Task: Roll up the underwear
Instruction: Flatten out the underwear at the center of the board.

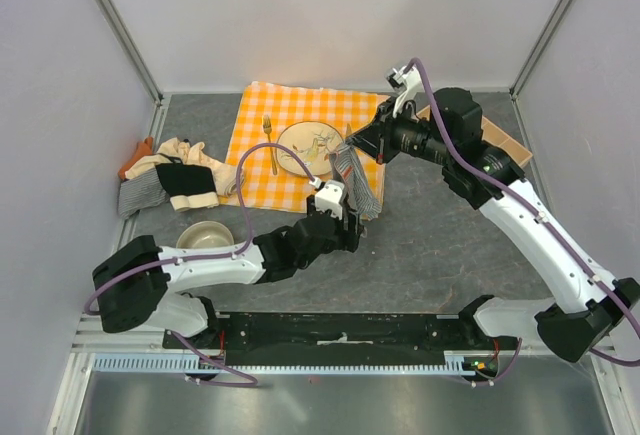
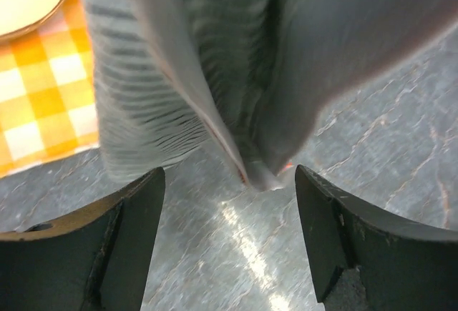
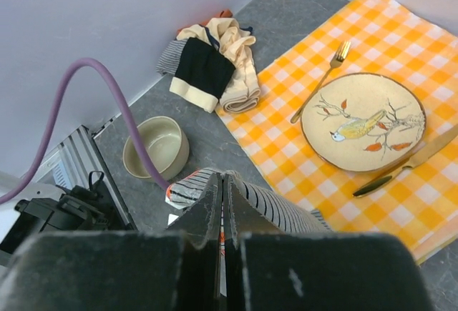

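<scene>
Grey table (image 1: pixel 430 245) holds one plate (image 1: pixel 305 147); right gripper (image 3: pixel 222 182) pinches one striped underwear (image 3: pixel 286 207), left gripper (image 2: pixel 229 179) gapes.

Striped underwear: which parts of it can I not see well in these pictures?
- Top view: the upper end of the striped underwear is hidden under the right hand.
- Left wrist view: the cloth is blurred, cut off by the upper edge.
- Right wrist view: the shut fingers cover the gripped fold.

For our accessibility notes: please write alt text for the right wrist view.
The right gripper, shut, pinches striped underwear. Beyond lie a bird-painted plate on a checked tablecloth, a pile of underwear and a bowl.
</scene>
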`<control>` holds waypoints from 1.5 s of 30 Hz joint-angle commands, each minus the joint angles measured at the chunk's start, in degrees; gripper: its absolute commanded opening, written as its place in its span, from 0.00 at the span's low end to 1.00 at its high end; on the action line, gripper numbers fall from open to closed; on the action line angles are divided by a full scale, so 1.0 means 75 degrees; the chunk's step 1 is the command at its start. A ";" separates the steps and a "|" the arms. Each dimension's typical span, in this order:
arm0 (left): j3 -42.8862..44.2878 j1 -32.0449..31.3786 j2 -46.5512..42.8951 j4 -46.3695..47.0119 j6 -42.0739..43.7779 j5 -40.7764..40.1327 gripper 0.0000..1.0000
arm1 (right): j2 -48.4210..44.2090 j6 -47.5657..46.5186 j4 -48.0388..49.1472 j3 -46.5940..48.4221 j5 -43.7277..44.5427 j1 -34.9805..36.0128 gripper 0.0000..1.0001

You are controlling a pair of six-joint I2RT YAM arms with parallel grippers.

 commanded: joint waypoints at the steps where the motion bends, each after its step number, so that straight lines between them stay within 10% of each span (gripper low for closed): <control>1: 0.0416 -0.0011 0.0226 0.1117 0.0199 0.0043 0.78 | -0.0349 0.0212 0.0405 -0.0235 0.0053 -0.0162 0.00; 9: 0.0463 0.0024 0.0390 0.0978 -0.0023 0.0232 0.61 | -0.0490 0.0176 0.0417 -0.0423 0.0053 -0.0268 0.00; 16: 0.0498 0.0316 0.0227 0.0486 0.0140 0.0441 0.02 | -0.0724 -0.0057 0.0335 -0.0657 -0.0134 -0.0385 0.00; 36: 0.2186 0.0246 -0.2141 -0.3663 0.0518 0.7857 0.02 | -0.3290 -0.4992 -0.4060 0.0561 0.0155 -0.1451 0.00; 45: -0.0433 0.0574 -0.2609 -0.2340 -0.1564 0.6891 0.02 | -0.1189 -0.4347 -0.2316 -0.1523 -0.1233 -0.1510 0.00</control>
